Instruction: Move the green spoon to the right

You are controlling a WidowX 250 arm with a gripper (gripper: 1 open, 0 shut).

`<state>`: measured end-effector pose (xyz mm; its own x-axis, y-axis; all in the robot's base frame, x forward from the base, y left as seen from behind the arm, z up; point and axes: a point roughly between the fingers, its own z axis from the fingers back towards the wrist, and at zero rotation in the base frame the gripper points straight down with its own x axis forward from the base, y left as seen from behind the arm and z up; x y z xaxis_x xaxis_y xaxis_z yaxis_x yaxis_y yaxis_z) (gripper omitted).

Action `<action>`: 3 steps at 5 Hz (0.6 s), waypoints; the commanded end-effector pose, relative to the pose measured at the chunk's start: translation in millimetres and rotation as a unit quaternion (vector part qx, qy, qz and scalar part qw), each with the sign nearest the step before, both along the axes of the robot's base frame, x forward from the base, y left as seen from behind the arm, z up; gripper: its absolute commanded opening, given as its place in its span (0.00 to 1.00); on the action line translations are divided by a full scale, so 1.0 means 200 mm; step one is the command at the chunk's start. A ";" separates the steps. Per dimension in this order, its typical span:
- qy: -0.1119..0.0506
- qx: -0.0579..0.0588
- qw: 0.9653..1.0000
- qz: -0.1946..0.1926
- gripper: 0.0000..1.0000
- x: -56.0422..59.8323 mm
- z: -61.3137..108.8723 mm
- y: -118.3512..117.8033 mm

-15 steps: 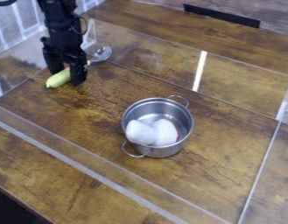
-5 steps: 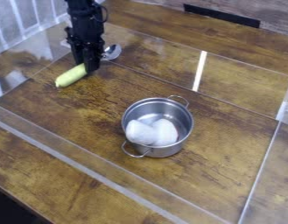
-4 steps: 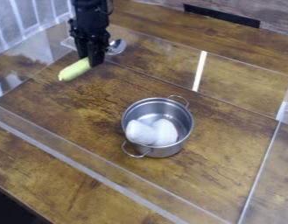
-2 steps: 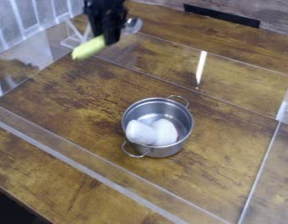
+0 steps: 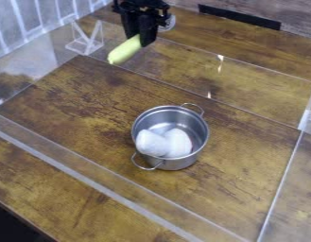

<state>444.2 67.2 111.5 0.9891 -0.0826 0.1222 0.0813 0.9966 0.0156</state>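
- Mid-carry: gripper (image 5: 147, 36) pinching spoon (image 5: 124, 49), handle hanging down-left, clear of table (image 5: 69, 113)
- Next, likely: more travel right, then lowering beyond pot (image 5: 168, 137), well below-right

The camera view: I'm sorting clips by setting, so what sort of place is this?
Probably a lab tabletop rig, not a kitchen: a wooden table walled by clear panels, a steel pot, and a gripper holding a green spoon.

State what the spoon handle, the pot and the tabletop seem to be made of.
Yellow-green spoon handle: seemingly matte plastic, with thick, rounded, even colour.
Round two-handled pot: likely steel, given its shiny grey reflective wall.
Tabletop: dark wood or wood-look laminate, with visible plank grain and a slight gloss.
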 end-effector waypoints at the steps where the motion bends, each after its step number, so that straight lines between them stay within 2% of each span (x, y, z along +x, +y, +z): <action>1: -0.042 -0.009 0.999 0.020 0.00 -0.02 0.09 -0.11; 2: -0.048 -0.022 0.998 0.044 0.00 -0.04 -0.01 -0.17; 3: -0.050 -0.026 0.997 0.052 0.00 -0.03 -0.03 -0.21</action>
<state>431.3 32.0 55.9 0.9936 0.0424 0.1047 -0.0388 0.9986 -0.0355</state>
